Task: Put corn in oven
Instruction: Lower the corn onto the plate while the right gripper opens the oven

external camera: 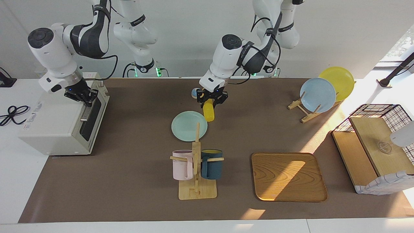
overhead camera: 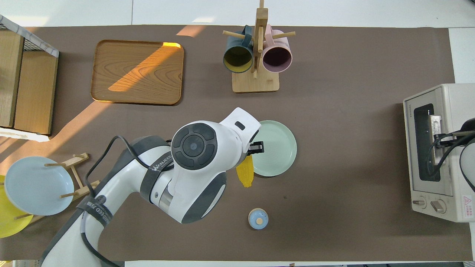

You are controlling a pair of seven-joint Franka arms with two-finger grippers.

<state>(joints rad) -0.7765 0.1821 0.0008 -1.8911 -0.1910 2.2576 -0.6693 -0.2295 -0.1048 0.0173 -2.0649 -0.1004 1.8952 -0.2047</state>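
Corn gripped by left end effector above table

Left gripper raised over the table mat mid-table, wrist pitched down, fingers clamped on the corn. Right gripper at the mat's right-arm end, low on the oven door handle, wrist bent downward.

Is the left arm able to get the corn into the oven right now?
Probably not yet. The left pincer holds the corn up beside the green plate, but the oven door looks shut, with the right pincer at its handle.
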